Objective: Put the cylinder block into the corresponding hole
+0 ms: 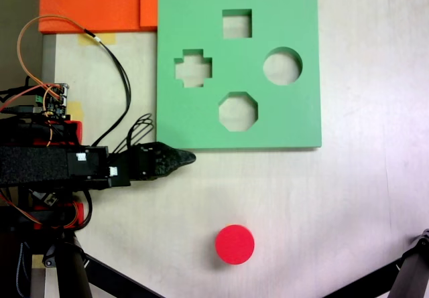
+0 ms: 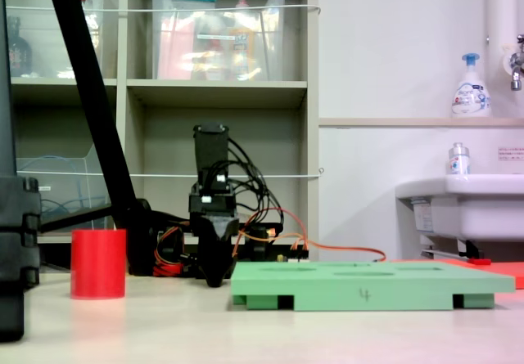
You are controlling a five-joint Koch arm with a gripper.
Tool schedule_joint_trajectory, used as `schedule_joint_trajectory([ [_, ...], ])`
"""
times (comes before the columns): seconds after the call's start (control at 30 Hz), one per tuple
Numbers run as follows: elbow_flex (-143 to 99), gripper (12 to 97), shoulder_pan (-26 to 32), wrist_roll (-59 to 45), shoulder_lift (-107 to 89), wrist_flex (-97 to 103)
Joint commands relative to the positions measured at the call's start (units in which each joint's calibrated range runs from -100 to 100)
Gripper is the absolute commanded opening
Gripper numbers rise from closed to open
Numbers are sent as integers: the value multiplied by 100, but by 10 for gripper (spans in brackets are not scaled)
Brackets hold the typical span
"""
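Note:
The cylinder block [image 1: 234, 244] is a short bright red cylinder standing upright on the pale table, also seen at the left in the low fixed view [image 2: 98, 263]. The green foam board [image 1: 268, 124] lies flat further up the table, and its round hole [image 1: 282, 65] is on its right side. My gripper [image 1: 191, 157] is a black pointed tip just off the board's lower left corner, left of and above the cylinder, and apart from both. Its jaws are part open with nothing between them. In the low view the gripper [image 2: 214, 280] hangs tip-down close to the table.
The board also has a square cutout [image 1: 236, 23], a cross cutout [image 1: 193, 68] and an octagonal cutout [image 1: 238, 111]. Orange foam sheets [image 1: 94, 3] lie at the top left. Cables [image 1: 120, 77] loop beside the arm. Black stand legs [image 1: 409, 274] cross the lower corners.

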Motion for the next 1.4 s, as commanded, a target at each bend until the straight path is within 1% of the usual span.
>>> schedule_joint_trajectory([
  [0.0,-225,499,10,-44,-41,-158],
  [0.77,-225,495,5,-44,-41,-158],
  [0.93,-225,502,-249,166,-41,-158],
  [1.0,-225,527,-435,601,-41,-43],
  [1.07,-225,527,-537,1426,-41,612],
  [1.13,-225,519,-606,2330,-41,1700],
  [1.2,-225,511,-713,2891,-41,2547],
  [1.27,-225,507,-835,3541,-41,3905],
  [1.37,-225,518,-1065,4811,-41,5253],
])
